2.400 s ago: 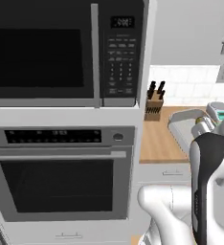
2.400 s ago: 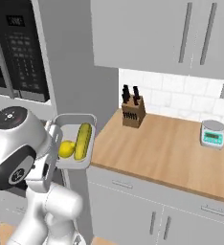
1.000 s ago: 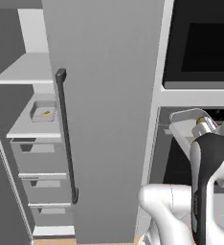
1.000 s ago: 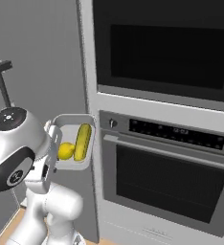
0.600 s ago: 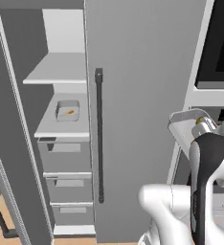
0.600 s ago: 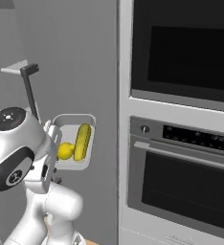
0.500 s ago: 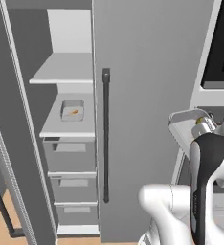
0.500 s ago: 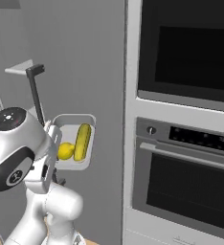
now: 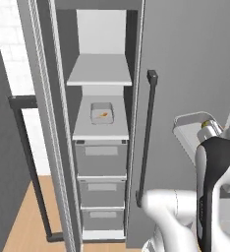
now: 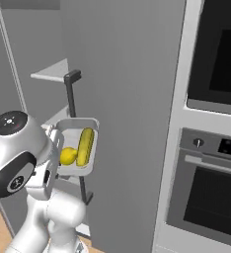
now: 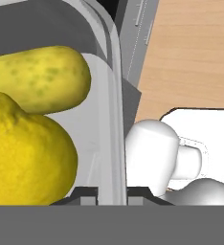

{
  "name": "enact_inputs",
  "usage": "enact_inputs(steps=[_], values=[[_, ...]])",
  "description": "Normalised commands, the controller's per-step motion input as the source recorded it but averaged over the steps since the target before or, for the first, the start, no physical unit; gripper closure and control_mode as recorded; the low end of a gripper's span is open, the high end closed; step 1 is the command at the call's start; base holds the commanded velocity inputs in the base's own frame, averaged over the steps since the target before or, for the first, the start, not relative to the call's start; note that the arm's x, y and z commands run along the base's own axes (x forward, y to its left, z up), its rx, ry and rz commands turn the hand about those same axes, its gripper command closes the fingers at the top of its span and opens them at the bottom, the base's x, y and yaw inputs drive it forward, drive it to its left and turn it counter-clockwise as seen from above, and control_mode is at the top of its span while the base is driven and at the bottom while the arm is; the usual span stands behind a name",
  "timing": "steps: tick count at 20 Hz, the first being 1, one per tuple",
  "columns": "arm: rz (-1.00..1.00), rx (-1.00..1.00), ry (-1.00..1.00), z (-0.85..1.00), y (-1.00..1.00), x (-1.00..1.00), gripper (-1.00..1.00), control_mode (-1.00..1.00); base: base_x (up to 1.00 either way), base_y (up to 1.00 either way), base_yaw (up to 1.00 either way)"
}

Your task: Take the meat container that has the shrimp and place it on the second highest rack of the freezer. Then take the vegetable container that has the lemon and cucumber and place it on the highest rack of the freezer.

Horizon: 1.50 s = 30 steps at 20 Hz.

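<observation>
Two steps, I'm on 2nd: gripper (image 11: 112, 191) pinching veg container (image 10: 74, 170) rim w/ lemon (image 10: 67, 156), cucumber (image 10: 85, 146); next lift to highest rack (image 9: 100, 76), 12 o'clock of shrimp (image 9: 102, 115).

Two clear plastic trays are about: one shallow tray (image 9: 102, 112) on the lower pale shelf at centre frame, one tray (image 10: 77, 147) carried to its right. One small orange curved shrimp (image 9: 102, 115), one bright yellow lemon (image 10: 68, 156), one yellow-green cucumber (image 10: 85, 146). Two flat pale grey shelves (image 9: 100, 71), three grey drawers (image 9: 100, 157) below, two long black bar handles (image 9: 145, 138). One dark-fronted oven (image 10: 211, 197) at lower right.
</observation>
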Motion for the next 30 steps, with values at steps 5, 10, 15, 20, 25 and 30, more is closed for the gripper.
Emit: enact_inputs(steps=[5,10,15,20,25,30], values=[[0.0,0.0,0.0,0.0,0.0,0.0,1.0,1.0,0.0,0.59,0.0],[0.0,0.0,0.0,0.0,0.0,0.0,1.0,1.0,0.0,0.49,0.0],[0.0,0.0,0.0,0.0,0.0,0.0,1.0,1.0,0.14,0.17,0.0],[0.0,0.0,0.0,0.0,0.0,0.0,1.0,1.0,0.31,0.0,0.0],[0.0,0.0,0.0,0.0,0.0,0.0,1.0,1.0,0.52,0.0,0.0],[0.0,0.0,0.0,0.0,0.0,0.0,1.0,1.0,0.6,0.0,-0.01]])
